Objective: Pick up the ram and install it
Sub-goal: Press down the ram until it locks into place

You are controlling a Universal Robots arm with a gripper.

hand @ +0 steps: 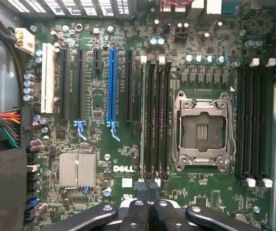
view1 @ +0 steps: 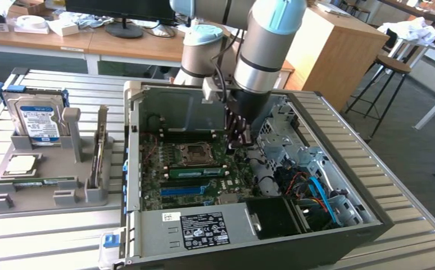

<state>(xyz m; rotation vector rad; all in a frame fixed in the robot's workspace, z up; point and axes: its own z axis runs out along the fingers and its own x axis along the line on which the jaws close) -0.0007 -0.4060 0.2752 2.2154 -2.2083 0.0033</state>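
A green ram stick (view1: 197, 171) sits in a memory slot beside the CPU socket (view1: 192, 151) inside the open computer case. In the wrist view the ram (hand: 142, 115) appears edge-on as a thin pale strip in the slot nearest the blue expansion slot (hand: 111, 86). My gripper (hand: 146, 186) is shut, its two dark fingertips pressed together right over one end of that stick. In the exterior view the gripper (view1: 236, 144) hangs low inside the case, just above the motherboard. Nothing shows between the fingers.
The case walls (view1: 338, 140) surround the arm, with cables and a drive cage on the exterior view's right. A grey fixture (view1: 45, 174) on the exterior view's left holds a hard drive (view1: 37, 121) and another green stick (view1: 41, 181). Empty black memory slots (hand: 254, 120) flank the socket.
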